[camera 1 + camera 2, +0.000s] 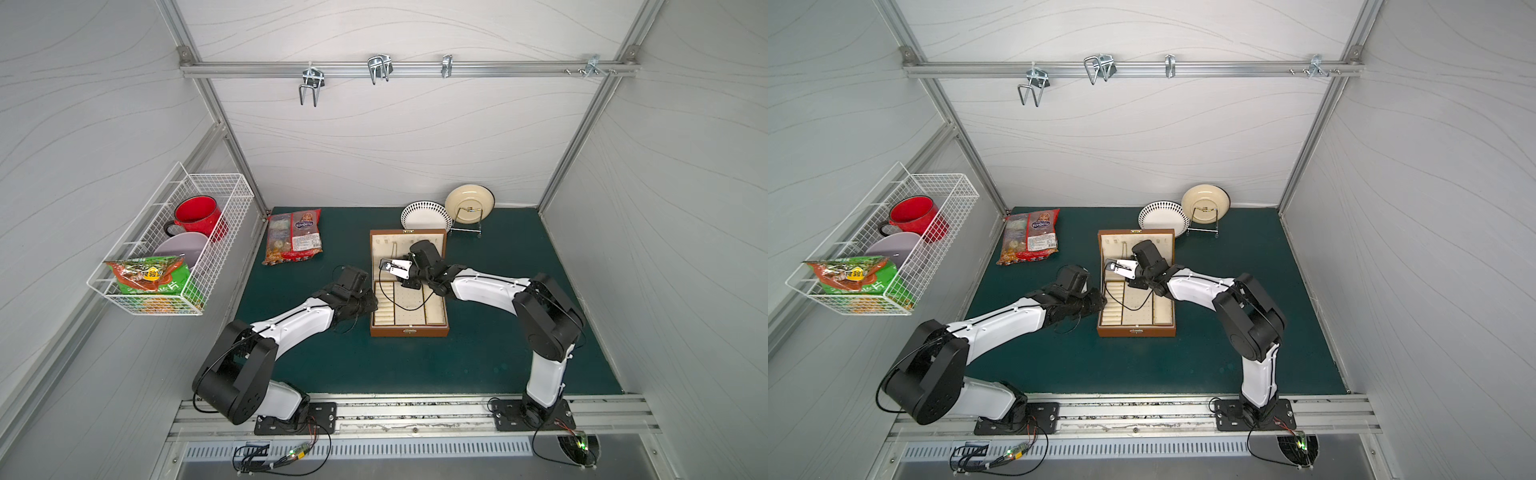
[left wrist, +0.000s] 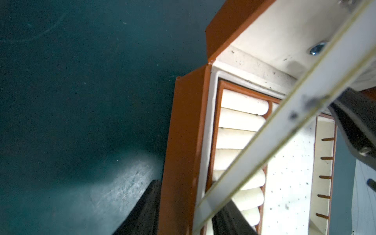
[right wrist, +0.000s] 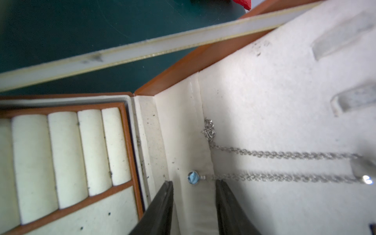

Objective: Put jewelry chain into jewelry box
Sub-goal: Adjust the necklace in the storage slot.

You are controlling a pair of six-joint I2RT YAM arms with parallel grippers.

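The brown jewelry box [image 1: 409, 330] [image 1: 1136, 330] stands open mid-table, its cream-lined lid upright. The thin silvery jewelry chain [image 3: 284, 155] hangs in two strands down the lid lining, a round blue pendant [image 3: 193, 177] at its end; in both top views the chain [image 1: 394, 251] [image 1: 1123, 249] is a faint line. My right gripper [image 3: 195, 183] [image 1: 383, 266] [image 1: 1111, 266] is open, its tips either side of the pendant without touching it. My left gripper [image 2: 184, 215] [image 1: 373, 302] straddles the box's left wall [image 2: 183, 142], one finger outside, one on the ring rolls, part open.
A white ribbon stay [image 3: 142, 50] [image 2: 284, 122] runs from lid to base. A red snack packet [image 1: 294, 241] lies at the back left. Two plates [image 1: 426, 216] [image 1: 469, 203] lean behind the box. A wire basket [image 1: 166, 245] with a red mug hangs on the left wall.
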